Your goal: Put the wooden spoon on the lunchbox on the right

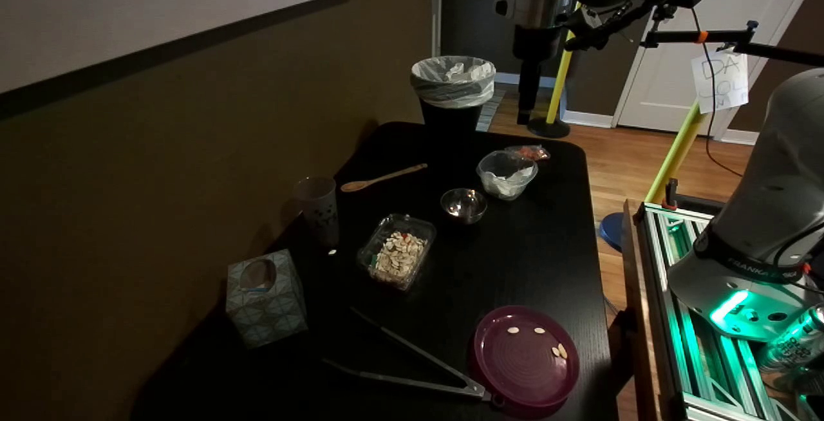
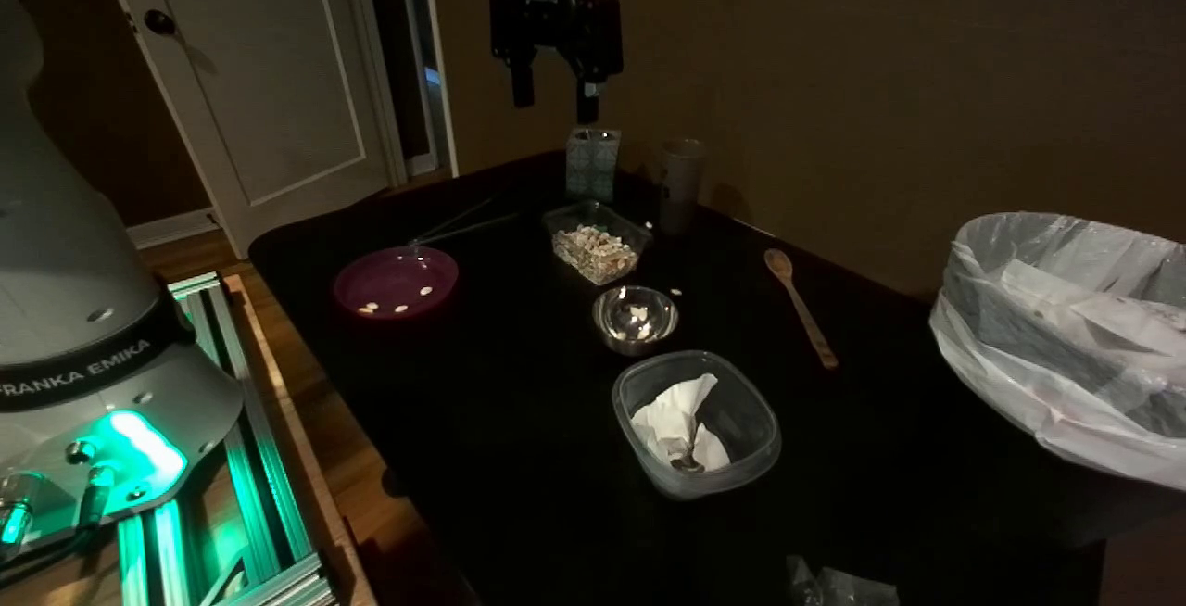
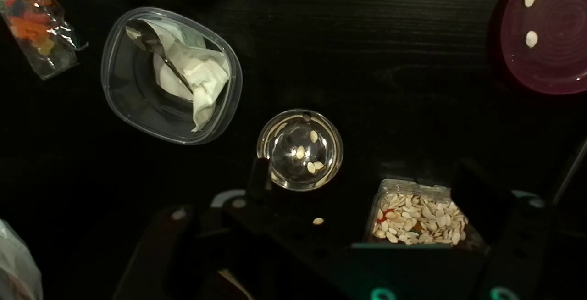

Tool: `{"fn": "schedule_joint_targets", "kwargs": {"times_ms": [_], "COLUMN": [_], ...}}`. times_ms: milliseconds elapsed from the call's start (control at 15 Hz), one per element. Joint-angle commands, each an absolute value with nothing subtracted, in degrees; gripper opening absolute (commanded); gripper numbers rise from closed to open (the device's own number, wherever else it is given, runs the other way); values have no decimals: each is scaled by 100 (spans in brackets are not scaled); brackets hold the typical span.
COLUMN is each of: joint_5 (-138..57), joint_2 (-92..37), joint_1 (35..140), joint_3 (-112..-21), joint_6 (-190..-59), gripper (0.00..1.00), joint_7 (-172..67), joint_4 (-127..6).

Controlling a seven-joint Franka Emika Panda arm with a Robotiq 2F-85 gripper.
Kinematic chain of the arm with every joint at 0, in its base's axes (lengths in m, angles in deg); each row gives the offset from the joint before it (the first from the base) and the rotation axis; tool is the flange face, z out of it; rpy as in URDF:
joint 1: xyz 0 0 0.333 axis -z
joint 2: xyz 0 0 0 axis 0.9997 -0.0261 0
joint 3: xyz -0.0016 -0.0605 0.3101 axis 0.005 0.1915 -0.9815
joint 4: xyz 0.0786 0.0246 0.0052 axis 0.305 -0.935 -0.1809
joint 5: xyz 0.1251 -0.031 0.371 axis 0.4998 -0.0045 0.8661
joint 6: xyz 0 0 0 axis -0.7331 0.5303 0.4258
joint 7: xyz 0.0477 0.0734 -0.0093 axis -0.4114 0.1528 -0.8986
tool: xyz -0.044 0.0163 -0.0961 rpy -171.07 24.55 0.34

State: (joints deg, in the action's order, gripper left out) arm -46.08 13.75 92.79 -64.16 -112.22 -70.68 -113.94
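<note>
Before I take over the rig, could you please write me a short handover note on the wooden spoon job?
Gripper: open, holding nothing, above the table.
Wooden spoon: lying on the table, apart from the clear tub.
Likely target: that tub with the napkin inside, on the robot's right; please confirm.
Done: spoon not yet picked up or placed.
Left: grasp it, lift it, lay it on the tub.

There are two spoons [image 2: 802, 312] [image 3: 155, 46], two tubs [image 1: 385, 235] [image 2: 749, 421] and one each of bowl [image 3: 286, 171], bag [image 3: 36, 22], bin [image 1: 452, 96], tongs [image 1: 421, 385], cup [image 1: 318, 215], box [image 1: 267, 308]. One plate [image 1: 523, 369] near the table's [image 1: 537, 266] robot-side edge holds four seeds [image 1: 539, 330], the bowl four.
</note>
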Motion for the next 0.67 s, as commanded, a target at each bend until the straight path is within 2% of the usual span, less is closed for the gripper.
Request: {"fn": "schedule_joint_targets", "kwargs": {"times_ms": [0,267,600], "joint_5": [-4607,-4600,-4558], "joint_2": [1376,1330,308], "joint_1": [9275,9288,9496], "joint_3": [-6414,-6430,-6466], "joint_6": [-11210,-11224,-11888], "gripper": [100,100,100], "joint_7": [-7066,-6976,-5926], "joint_4": [-11387,-11364,-10622]}}
